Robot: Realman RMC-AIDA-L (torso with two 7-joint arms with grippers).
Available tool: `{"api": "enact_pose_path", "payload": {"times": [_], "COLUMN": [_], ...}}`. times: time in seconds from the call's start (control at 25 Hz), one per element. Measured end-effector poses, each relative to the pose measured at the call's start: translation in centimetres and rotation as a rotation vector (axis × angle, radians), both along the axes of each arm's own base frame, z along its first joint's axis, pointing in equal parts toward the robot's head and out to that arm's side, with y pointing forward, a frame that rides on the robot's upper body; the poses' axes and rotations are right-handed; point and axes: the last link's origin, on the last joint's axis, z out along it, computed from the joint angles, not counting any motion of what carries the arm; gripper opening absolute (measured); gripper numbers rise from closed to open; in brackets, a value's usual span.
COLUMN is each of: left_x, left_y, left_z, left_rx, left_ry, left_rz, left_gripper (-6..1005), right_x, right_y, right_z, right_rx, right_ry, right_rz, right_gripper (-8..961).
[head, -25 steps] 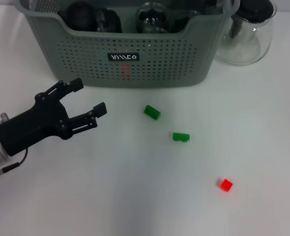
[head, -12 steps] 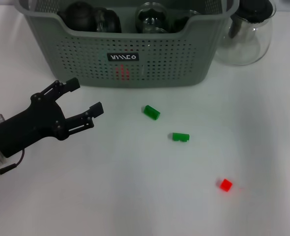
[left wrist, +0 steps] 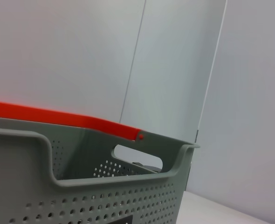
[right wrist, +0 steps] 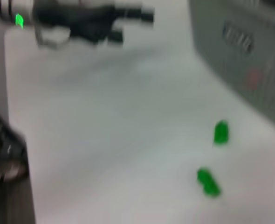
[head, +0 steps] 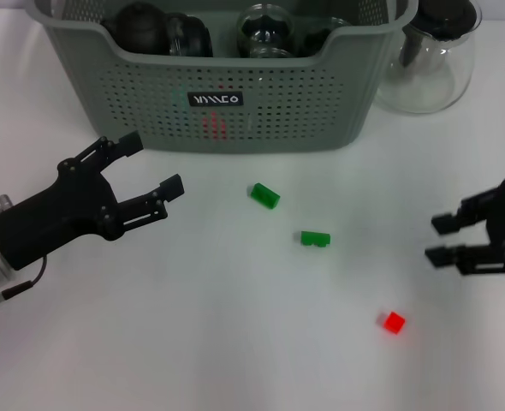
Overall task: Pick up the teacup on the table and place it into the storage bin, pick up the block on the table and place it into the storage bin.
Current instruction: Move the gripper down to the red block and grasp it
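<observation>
White tabletop (head: 235,342) carries everything. Beyond the empty, spread-fingered left gripper (head: 145,167) stands the perforated grey-green plastic storage bin (head: 278,103); its black label's white lettering is unreadable, its dark contents indistinct. The right gripper (head: 445,240), also spread and empty, is cut off at the frame's edge, near a small red block (head: 394,322).

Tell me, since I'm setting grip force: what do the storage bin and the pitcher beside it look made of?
The storage bin looks like matte grey-green moulded plastic, with perforated walls. The pitcher appears to be clear glossy glass: the table shows through it. Its black lid is probably plastic.
</observation>
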Motion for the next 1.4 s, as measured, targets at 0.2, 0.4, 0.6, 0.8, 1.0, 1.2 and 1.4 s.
{"api": "enact_pose_path", "payload": {"times": [0.2,0.4,0.6,0.8,1.0,1.2,1.4], "left_x": [-0.1,-0.2,-0.2,-0.3,-0.3,-0.3,-0.3], "left_y": [-0.2,-0.3,-0.3,-0.3,-0.4,-0.3,-0.3], "left_z": [0.0,0.0,0.0,0.0,0.0,0.0,0.0], "left_rx": [0.0,0.0,0.001,0.001,0.001,0.002,0.002], "left_ry": [-0.001,-0.002,-0.001,-0.001,-0.001,0.0,0.001], "left_rz": [0.006,0.008,0.01,0.012,0.014,0.015,0.015], "left_gripper": [948,948,948,948,948,948,948], "right_x": [-1.0,-2.9,-4.3,-4.3,-4.4,-4.4,-3.9], "right_y": [0.8,1.2,1.2,0.7,0.3,-0.1,-0.1], "right_z": [-2.1,-4.5,-6.8,-8.9,-9.9,-10.5,-10.9], "right_rx": [-0.087,-0.175,-0.224,-0.232,-0.231,-0.249,-0.245], "right_ry": [-0.155,-0.297,-0.381,-0.494,-0.516,-0.522,-0.529], "right_rz": [-0.024,0.016,0.01,0.017,0.02,0.031,0.019], "right_gripper": [464,445,442,440,441,441,441]}}
